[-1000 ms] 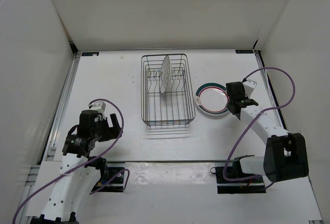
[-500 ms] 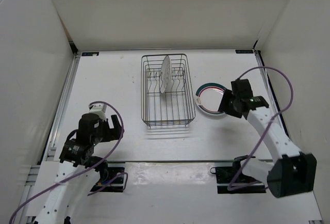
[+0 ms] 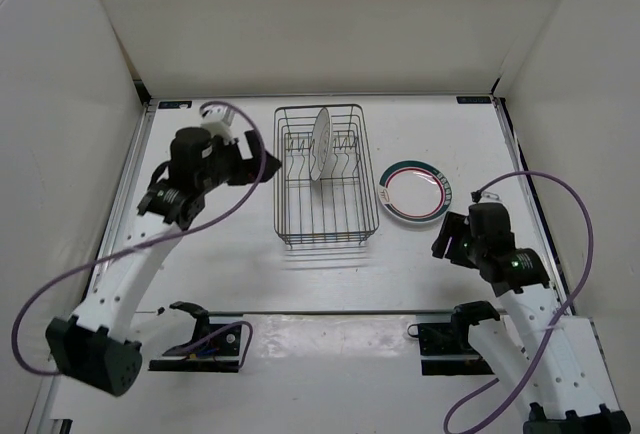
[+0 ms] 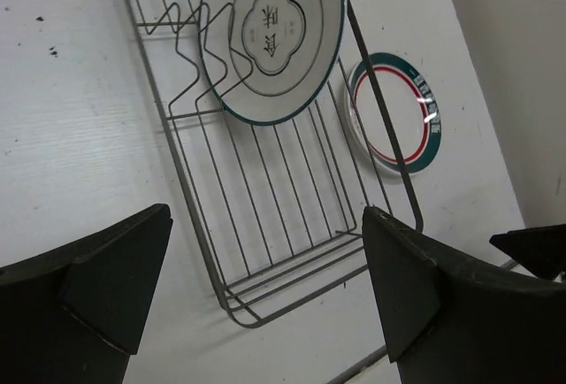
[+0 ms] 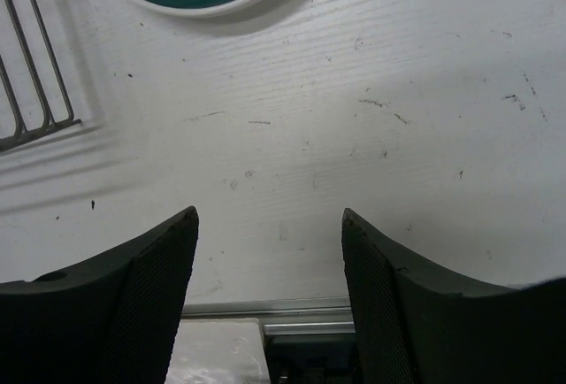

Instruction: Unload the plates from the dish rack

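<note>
1. Since the earlier frames, the left arm has swung away from its base and up to the left side of the dish rack (image 3: pixel 325 176). The right arm has drawn back from the ringed plate (image 3: pixel 413 192) toward the near edge of the table (image 3: pixel 220 244).
2. The left gripper (image 3: pixel 252 162) now hovers just beside the left wall of the rack, pointing toward it. Its jaws are spread fully wide and there is nothing between them. In the left wrist view the two dark fingers (image 4: pixel 84 291) stand far apart, and the rack is seen between them.
3. The right gripper (image 3: pixel 446 234) has opened. Its fingers (image 5: pixel 133 287) are well apart and they hold nothing. Only the bare scratched table is under them, and the ringed plate lies just beyond the fingertips.
4. One white plate (image 4: pixel 271 34) stands on its edge between the wire tines in the far half of the rack and leans a little. It has a thin teal rim line and a printed mark in the centre.
5. The ringed plate lies flat on the table, just beside the right side of the rack. It has a wide teal ring and a thin red ring inside it.
6. A purple cable (image 3: pixel 560 189) loops over the right arm.
</note>
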Robot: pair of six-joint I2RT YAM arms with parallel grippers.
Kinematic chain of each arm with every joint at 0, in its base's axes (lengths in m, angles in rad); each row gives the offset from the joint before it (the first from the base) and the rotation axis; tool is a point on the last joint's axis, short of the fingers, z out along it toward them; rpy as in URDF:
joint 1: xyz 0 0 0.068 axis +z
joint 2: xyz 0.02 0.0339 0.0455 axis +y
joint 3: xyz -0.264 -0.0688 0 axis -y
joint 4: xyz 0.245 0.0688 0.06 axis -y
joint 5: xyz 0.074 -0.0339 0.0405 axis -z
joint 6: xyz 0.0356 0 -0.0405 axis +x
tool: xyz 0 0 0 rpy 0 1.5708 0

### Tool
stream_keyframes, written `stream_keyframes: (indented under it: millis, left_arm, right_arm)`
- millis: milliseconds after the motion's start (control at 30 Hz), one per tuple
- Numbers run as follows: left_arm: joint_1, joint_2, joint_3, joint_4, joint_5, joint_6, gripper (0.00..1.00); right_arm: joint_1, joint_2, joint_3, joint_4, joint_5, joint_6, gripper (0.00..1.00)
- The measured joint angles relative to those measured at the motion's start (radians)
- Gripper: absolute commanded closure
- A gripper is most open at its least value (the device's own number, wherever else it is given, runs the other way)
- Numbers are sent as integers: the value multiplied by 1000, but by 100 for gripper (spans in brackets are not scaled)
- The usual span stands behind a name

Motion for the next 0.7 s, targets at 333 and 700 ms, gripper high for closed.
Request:
stream_keyframes:
  millis: [333,700]
  left_arm:
    - [-173,392,365,100,-41,165,2]
    - [-334,768,650,151,-146,343,11]
  right_arm:
    - [14,85,0,6,-79,-19,31]
    - [23,92,-7,27,-137,-34,31]
